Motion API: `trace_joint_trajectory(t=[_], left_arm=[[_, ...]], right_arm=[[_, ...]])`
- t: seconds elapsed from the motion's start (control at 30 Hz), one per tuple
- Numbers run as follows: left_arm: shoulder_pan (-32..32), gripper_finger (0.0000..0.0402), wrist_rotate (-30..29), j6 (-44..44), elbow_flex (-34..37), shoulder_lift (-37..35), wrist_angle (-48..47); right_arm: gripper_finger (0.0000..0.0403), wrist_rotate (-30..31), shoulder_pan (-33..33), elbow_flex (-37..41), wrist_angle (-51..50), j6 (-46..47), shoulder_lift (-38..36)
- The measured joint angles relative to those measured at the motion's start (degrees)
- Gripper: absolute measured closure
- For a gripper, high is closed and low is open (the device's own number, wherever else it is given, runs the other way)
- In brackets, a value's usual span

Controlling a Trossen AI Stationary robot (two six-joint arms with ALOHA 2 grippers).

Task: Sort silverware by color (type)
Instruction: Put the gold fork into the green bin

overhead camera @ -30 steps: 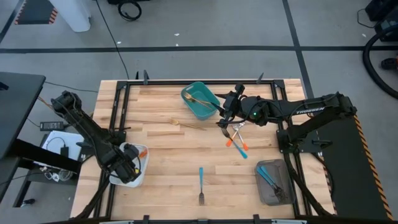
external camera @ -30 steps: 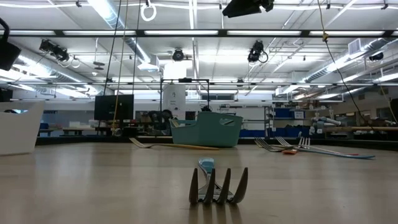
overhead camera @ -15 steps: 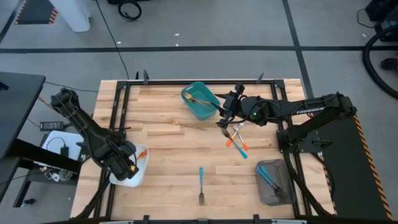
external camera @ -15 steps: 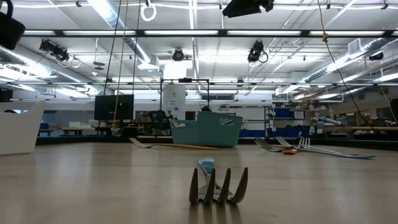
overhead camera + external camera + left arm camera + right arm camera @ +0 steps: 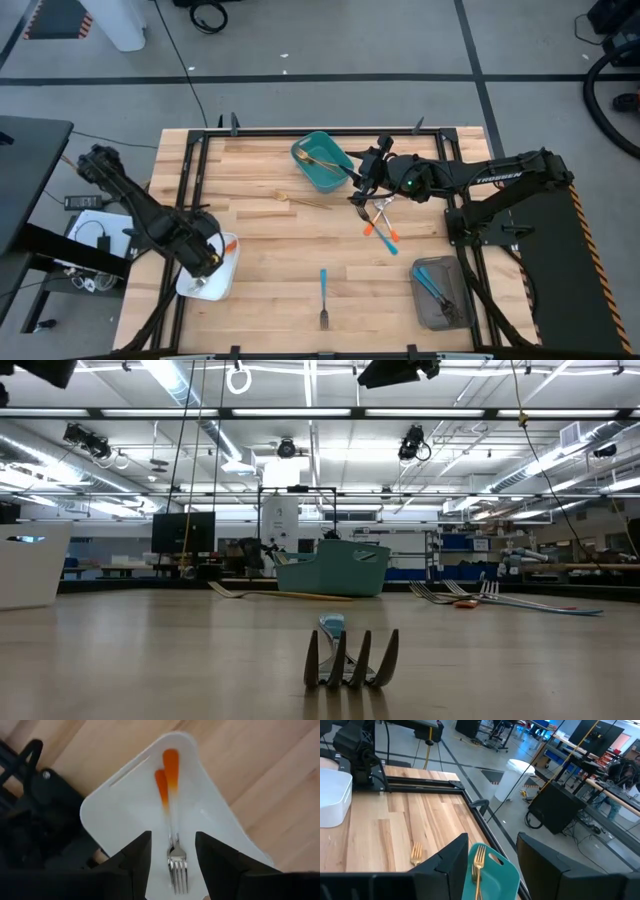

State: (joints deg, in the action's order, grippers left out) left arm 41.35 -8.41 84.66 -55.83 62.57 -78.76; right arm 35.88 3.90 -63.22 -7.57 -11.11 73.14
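Above the white tray (image 5: 125, 815), the left gripper (image 5: 171, 862) hangs with jaws apart and empty over two orange-handled forks (image 5: 170, 800) lying inside. The right gripper (image 5: 490, 870), jaws apart, hovers beside the teal bin (image 5: 320, 160).

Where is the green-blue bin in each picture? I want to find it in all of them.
High view: the teal bin sits near the table's far edge, just left of the right gripper.
Low view: the teal bin stands in the middle, far behind the near fork.
Left wrist view: not in it.
Right wrist view: the teal bin is at the bottom, between the fingers.
Shared landmark: the gold fork inside it.
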Motion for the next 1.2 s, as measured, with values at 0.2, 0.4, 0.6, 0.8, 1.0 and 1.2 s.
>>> trace_joint_trajectory(t=[0.2,0.4,0.6,0.8,1.0,1.2], left_arm=[[-5.5,0.024,-0.2,-7.3,-0.4,0.0,0.1],[-11.3,0.024,-0.6,-15.1,-0.4,0.0,1.4],[-16.6,0.024,-0.6,-22.7,-0.4,0.0,4.4],[-21.4,0.024,-1.4,-30.5,-0.4,0.0,7.6],[-25.8,0.024,-2.0,-37.5,-0.4,0.1,11.2],[-29.2,0.024,-2.8,-46.5,-0.4,2.4,17.5]], right_arm=[[0.023,0.0,0.0,0.0,-0.2,0.0,0.0],[0.023,-0.1,0.0,0.0,-2.8,1.9,0.0],[0.023,-0.2,0.0,0.0,-5.3,4.0,0.0],[0.023,-0.1,0.1,0.0,-8.0,6.8,0.0],[0.023,-0.1,0.8,0.0,-11.9,10.1,0.0],[0.023,-0.1,2.2,0.0,-14.1,12.6,0.0]])
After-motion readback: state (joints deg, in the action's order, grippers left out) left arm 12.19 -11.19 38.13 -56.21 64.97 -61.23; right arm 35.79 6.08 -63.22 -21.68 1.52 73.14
